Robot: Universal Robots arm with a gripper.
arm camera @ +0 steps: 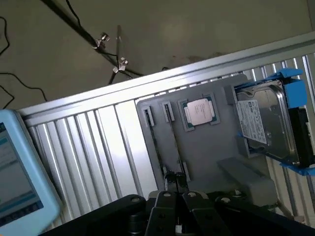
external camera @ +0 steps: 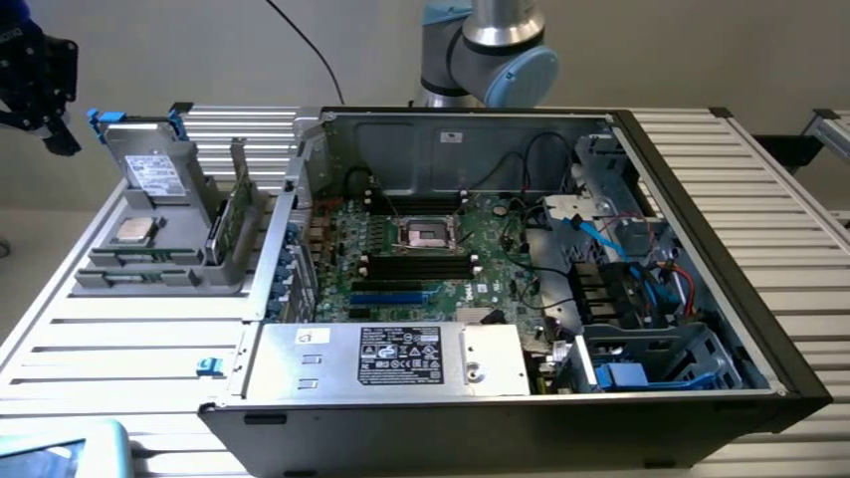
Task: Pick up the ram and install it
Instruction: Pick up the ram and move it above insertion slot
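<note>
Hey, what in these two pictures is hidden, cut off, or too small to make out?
- Ram, exterior view: only a thin green edge shows in the grey holder; its chips are hidden.
- Gripper, exterior view: cut off by the left edge.
- Hard drive label, wrist view: print too small to read.
- Memory slots, exterior view: too small to tell whether their latches are open.
- Blue-rimmed screen, wrist view: cut off by the edge.
</note>
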